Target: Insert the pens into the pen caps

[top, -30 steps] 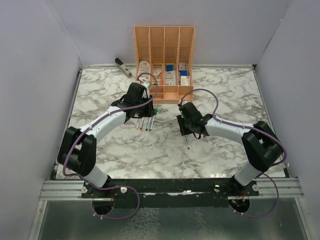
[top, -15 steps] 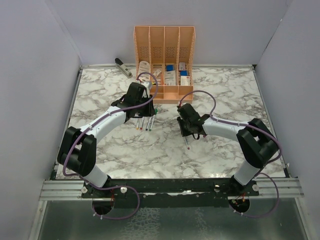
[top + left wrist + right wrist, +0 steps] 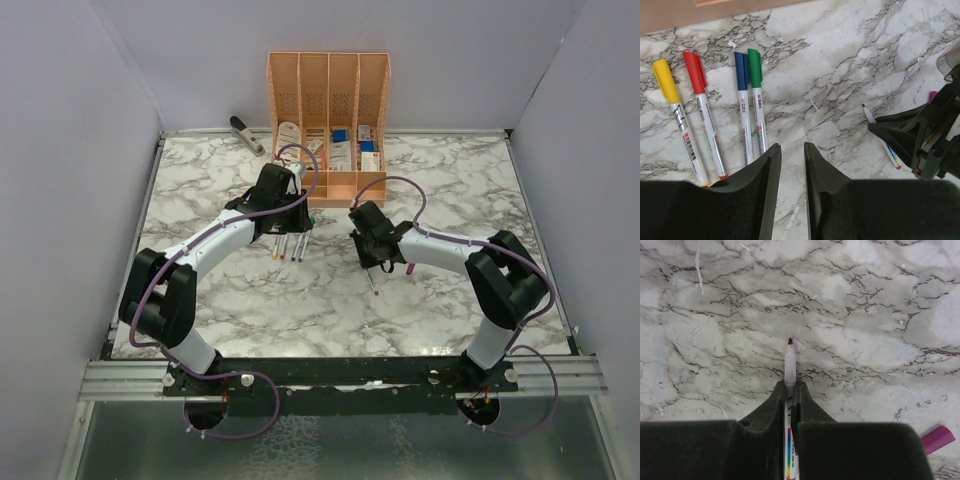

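**Entry: uncapped pen in hand, magenta cap loose**

- Right end effector [image 3: 789, 390]: jaws clamped on a thin grey-white marker pen [image 3: 790, 362]. Its bare dark-red tip projects forward over the white-and-grey marble bench [image 3: 875, 310].
- Stubby magenta plastic cap [image 3: 938, 438]: lies flat beside the right end effector, low right in its wrist view, near but apart.
- Left end effector [image 3: 792, 155]: jaws narrow, nothing between (free to help).
- Handling, judged: steady or lift the cap, line its mouth up with the tip, then push straight.
- Four capped grey-white pens [image 3: 758, 115]: well left of the right end effector.
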{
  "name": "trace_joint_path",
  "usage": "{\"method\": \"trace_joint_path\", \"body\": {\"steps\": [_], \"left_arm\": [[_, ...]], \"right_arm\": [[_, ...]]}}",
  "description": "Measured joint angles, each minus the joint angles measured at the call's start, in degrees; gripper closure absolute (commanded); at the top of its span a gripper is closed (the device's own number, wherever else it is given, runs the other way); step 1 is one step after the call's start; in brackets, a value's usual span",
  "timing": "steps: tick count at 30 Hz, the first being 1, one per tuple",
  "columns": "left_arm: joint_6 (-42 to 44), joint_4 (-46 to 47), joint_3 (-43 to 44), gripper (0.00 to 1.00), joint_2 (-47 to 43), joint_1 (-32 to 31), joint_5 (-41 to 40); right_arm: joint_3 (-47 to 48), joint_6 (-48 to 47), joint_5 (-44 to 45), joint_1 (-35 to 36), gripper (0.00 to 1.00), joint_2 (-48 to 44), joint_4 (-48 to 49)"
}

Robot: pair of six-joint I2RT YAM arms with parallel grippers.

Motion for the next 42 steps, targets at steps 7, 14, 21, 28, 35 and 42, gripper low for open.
{"method": "trace_joint_path", "body": {"steps": [7, 14, 21, 28, 35, 42], "left_arm": [[2.2, 0.9, 1.1, 0.73, 0.5, 0.0, 2.2], [3.7, 9.3, -3.1, 0.72, -2.6, 0.0, 8.8], [1.0, 24.1, -6.9, 0.71, -4.2, -0.2, 21.7], [-0.9, 33.2, -3.4, 0.69, -0.5, -2.6, 34.4], [-1.7, 36.2, -0.8, 0.64, 2.6, -5.7, 42.0], [-2.6, 37.0, -0.5, 0.62, 2.8, -6.0, 43.1]], "right_arm": [[4.7, -1.0, 5.7, 0.0, 0.99, 0.8, -0.3], [4.3, -3.3, 11.5, -0.8, 0.99, -6.9, 8.0], [-7.8, -3.1, 12.3, -2.2, 0.99, -24.9, 28.2], [-15.3, 0.0, 9.8, -2.3, 0.99, -32.7, 41.4], [-16.5, 2.6, 6.4, -2.3, 0.99, -34.1, 44.3], [-16.5, 3.0, 4.2, -2.3, 0.99, -34.3, 44.2]]}}
